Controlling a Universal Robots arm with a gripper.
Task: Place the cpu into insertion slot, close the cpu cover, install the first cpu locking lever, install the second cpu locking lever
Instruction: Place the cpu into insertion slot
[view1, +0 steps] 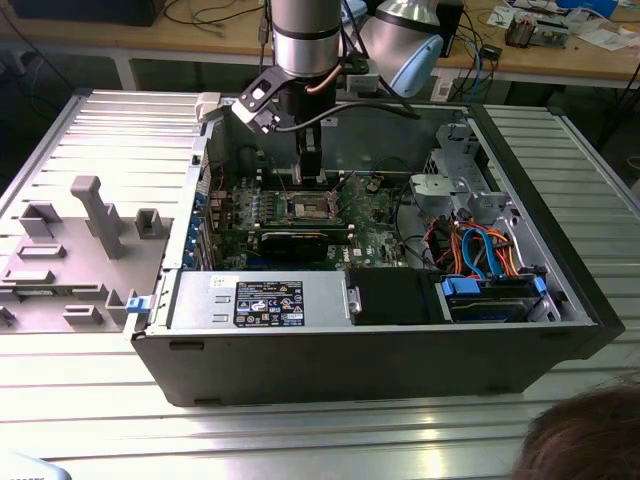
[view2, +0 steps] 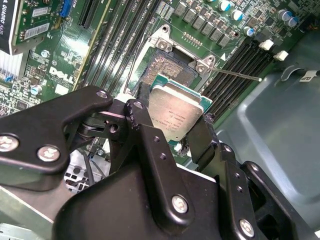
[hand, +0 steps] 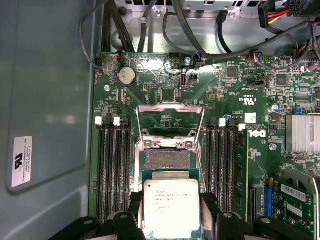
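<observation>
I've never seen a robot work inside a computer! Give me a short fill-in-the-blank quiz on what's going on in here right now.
1. The gripper has its fingers shut on the ___.
2. The insertion slot on the motherboard is ___, with no chip in it.
3. The cpu cover is flipped ___, away from the slot.

Missing words: cpu; empty; open.

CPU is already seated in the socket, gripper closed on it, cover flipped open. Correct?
Not seated. The cpu is held up off the board by the gripper, and the socket lies bare beyond it, as the first wrist view shows. The rest holds: the gripper is closed on it and the cpu cover stands open.
</observation>
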